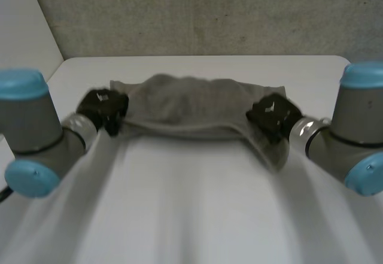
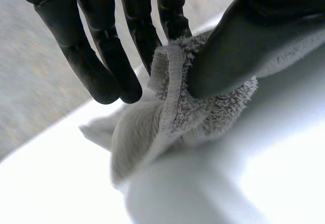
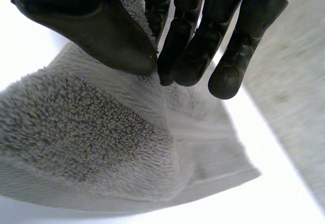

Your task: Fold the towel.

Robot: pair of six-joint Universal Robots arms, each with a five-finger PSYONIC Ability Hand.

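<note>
Left robot hand (image 1: 103, 109) & right robot hand (image 1: 272, 117) pinch opp. towel (image 1: 185, 105) ends, thumb-to-fingers.

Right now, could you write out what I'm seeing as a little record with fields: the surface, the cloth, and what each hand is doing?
surface: white table
cloth: grey towel, rumpled, stretched between the two hands
left hand: thumb and fingers pinch the towel's hemmed edge at its left end
right hand: thumb and fingers pinch the towel at its right end, with a flap hanging below
fold: not yet neat
backdrop: grey wall
</note>
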